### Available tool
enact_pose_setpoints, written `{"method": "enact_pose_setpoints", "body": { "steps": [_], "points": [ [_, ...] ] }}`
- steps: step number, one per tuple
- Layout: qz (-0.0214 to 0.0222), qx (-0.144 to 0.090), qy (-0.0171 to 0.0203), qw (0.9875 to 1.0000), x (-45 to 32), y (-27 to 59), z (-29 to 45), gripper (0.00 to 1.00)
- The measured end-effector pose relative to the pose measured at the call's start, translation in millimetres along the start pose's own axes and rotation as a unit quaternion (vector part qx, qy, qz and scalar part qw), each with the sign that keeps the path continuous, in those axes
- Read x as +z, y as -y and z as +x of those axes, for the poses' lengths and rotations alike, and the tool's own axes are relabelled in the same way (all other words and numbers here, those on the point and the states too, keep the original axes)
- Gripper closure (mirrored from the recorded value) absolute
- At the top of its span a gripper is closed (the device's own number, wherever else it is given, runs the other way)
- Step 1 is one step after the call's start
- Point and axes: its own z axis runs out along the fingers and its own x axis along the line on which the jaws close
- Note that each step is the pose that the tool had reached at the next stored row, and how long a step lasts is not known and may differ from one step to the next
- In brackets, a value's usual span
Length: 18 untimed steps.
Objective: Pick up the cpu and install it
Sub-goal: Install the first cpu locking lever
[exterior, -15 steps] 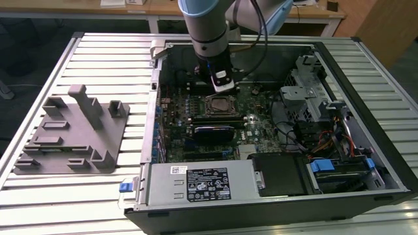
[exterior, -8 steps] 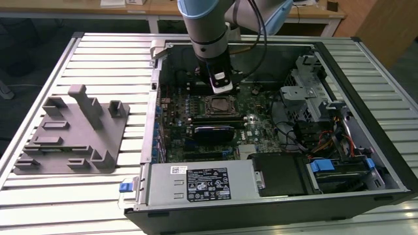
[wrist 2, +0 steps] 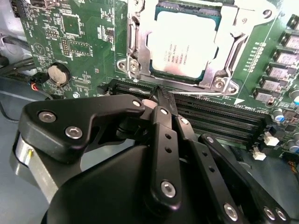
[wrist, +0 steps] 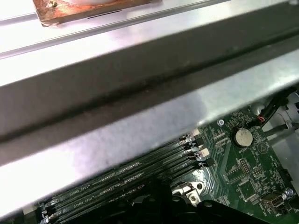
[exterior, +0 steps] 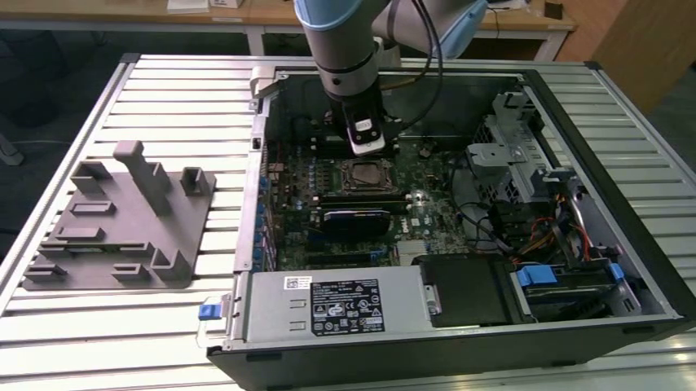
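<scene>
Black linkage of the tool fills the near field in the second wrist view; its fingers are pressed together and hold nothing. Just beyond the tips, across the memory slots, the cpu lies flat in the socket frame. In the exterior view the tool hangs just above the cpu inside the case.
</scene>
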Motion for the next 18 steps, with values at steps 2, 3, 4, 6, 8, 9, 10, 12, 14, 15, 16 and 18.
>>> {"method": "enact_pose_setpoints", "body": {
  "steps": [2, 3, 4, 6, 8, 9, 10, 12, 14, 15, 16, 18],
  "points": [
    [0.001, 0.005, 0.0021, 1.0, 1.3, -1.3, 1.3, 0.89],
    [0.0015, 0.006, 0.003, 1.0, 1.7, -1.2, 1.4, 0.89],
    [0.002, 0.006, 0.0037, 1.0, 2.1, -1.0, 1.4, 0.89],
    [0.0027, 0.007, 0.0045, 1.0, 2.5, -0.9, 1.5, 0.89],
    [0.0035, 0.007, 0.005, 1.0, 2.7, -0.8, 1.5, 0.89],
    [0.0039, 0.007, 0.0053, 1.0, 2.8, -0.7, 1.5, 0.89],
    [0.0044, 0.007, 0.0057, 0.9999, 3.0, -0.6, 1.5, 0.89],
    [0.0051, 0.007, 0.0065, 0.9999, 3.5, -0.4, 1.6, 0.89],
    [0.0053, 0.008, 0.0073, 0.9999, 4.3, 0.0, 1.6, 0.89],
    [0.0054, 0.008, 0.0076, 0.9999, 4.8, 0.3, 1.7, 0.89],
    [0.0058, 0.009, 0.0087, 0.9999, 6.1, 1.1, 1.7, 0.89],
    [0.0058, 0.009, 0.0093, 0.9999, 7.0, 1.6, 1.7, 0.89]
  ]
}}
